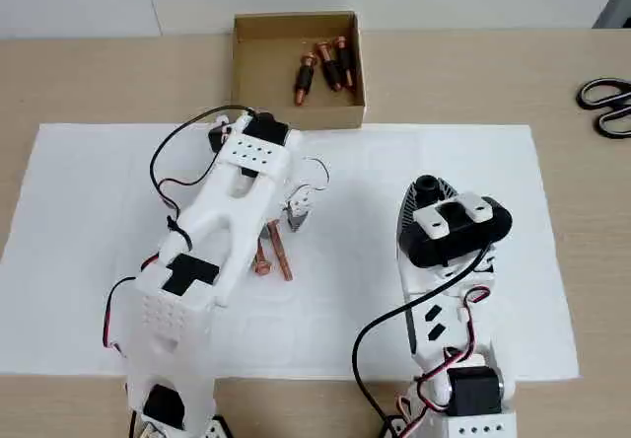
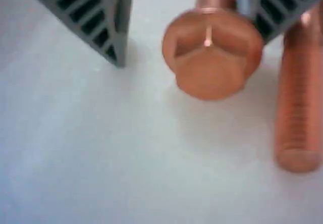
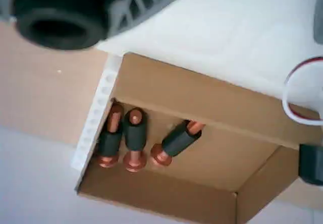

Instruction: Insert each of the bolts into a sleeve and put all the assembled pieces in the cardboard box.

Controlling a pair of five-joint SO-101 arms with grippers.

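Bolts of copper-coloured metal lie loose on a white paper sheet [image 1: 99, 260], on the arms' side of the cardboard box [image 1: 246, 73]. One bolt [image 2: 212, 57] has a broad round flange under a six-sided head, seen end-on in the left wrist view. The second bolt [image 2: 299, 108] lies just beside it, a threaded shank with a flat end.

The left gripper [image 2: 189, 47] is spread wide around the first bolt and grips nothing. One grey ribbed finger [image 2: 96, 17] stands apart from the bolt head. The other finger [image 2: 282, 7] is close against the bolt's far side, between the two bolts; whether it touches is unclear. In the high view the white left arm [image 1: 227, 221] covers part of both bolts.

The box is shallow, brown and open-topped. It sits on the wooden table [image 1: 118, 73] at the paper's far edge. Inside lie three assembled pieces [image 3: 135, 138], each a copper bolt pushed through a matte black sleeve, close together along one wall.

The right gripper [image 1: 428, 199] is on the arms' side of the box, well apart from it and off towards a pair of scissors [image 1: 606, 103] on the table. Its grey ribbed jaws are closed on a black sleeve [image 1: 426, 182], a short tube with its open end facing up.
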